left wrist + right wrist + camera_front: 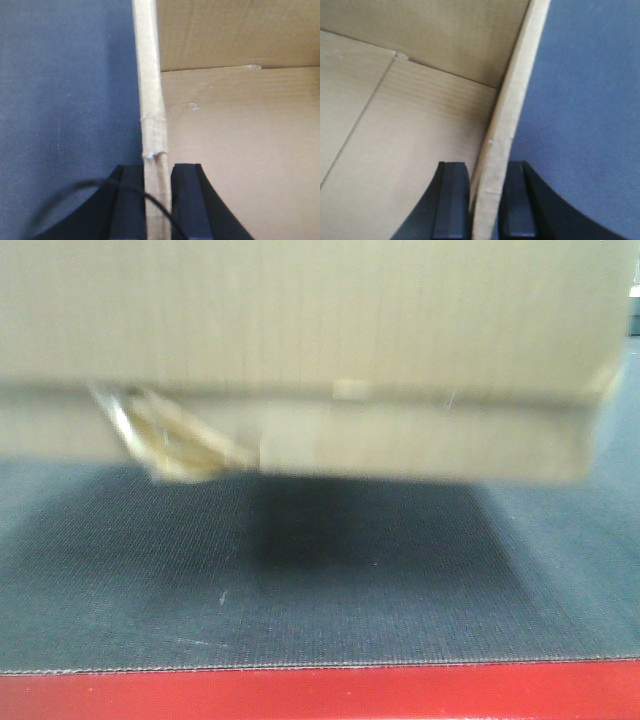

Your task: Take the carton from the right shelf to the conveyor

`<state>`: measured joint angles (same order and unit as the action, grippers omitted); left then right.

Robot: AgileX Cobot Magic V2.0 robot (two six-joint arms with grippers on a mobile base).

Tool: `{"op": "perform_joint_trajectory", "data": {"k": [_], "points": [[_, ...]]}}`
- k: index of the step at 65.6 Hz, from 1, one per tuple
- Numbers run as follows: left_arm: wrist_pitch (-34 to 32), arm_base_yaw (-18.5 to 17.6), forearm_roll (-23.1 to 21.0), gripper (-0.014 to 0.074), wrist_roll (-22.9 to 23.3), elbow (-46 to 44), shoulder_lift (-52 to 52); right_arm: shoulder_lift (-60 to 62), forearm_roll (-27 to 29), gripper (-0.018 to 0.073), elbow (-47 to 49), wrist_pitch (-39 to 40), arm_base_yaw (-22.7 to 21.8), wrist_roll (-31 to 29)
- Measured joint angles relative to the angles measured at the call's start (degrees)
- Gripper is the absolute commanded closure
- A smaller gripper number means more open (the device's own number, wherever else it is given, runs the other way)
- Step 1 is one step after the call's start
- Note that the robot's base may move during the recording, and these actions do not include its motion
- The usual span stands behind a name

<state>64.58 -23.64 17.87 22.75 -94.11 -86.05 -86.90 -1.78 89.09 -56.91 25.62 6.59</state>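
Conveyor [300,590]: ran dark and ribbed across the front view, beneath the load.
Carton [320,330]: hung blurred and open-topped over the conveyor, casting a shadow below.
Red border strip [320,695]: edged the conveyor's near side.
Left gripper [158,200]: jaws clenched on the carton's left wall, one inside, one outside.
Right gripper [487,200]: jaws clamped likewise on the right wall.
Tape wad [170,445]: dangled ragged from the carton's lower front edge.
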Motion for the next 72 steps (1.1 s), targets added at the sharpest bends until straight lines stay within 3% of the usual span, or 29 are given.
{"op": "perform_joint_trajectory", "data": {"k": [18,27,31,41,43,61,72], "points": [[-6.2,0.7,3.1,0.0592,-0.2,3.9,-4.7,-6.0,-1.4,0.0626,0.0,4.3,-0.2,-0.6],[-8.3,0.9,3.3,0.0457,-0.2,5.3,-5.5,-6.9,-2.5,0.0599,0.0,5.9,-0.3,-0.6],[-8.6,0.9,3.5,0.0322,-0.2,5.3,-5.7,-7.0,-2.7,0.0502,0.0,6.2,-0.4,-0.6],[-10.6,0.9,2.4,-0.0009,-0.2,5.3,-5.9,-7.2,-2.1,0.0019,0.0,6.4,-0.4,-0.6],[-10.9,0.9,2.2,-0.0027,-0.2,5.3,-5.9,-7.2,-2.0,-0.002,0.0,6.4,-0.4,-0.6],[-9.8,0.8,2.0,0.0008,-0.2,5.4,-3.7,-6.4,-1.9,0.0013,0.0,4.3,-0.4,-0.3],[-9.7,0.8,2.4,0.0008,-0.2,5.4,2.6,-1.4,-1.9,0.0245,0.0,4.3,-0.4,0.7]]}}
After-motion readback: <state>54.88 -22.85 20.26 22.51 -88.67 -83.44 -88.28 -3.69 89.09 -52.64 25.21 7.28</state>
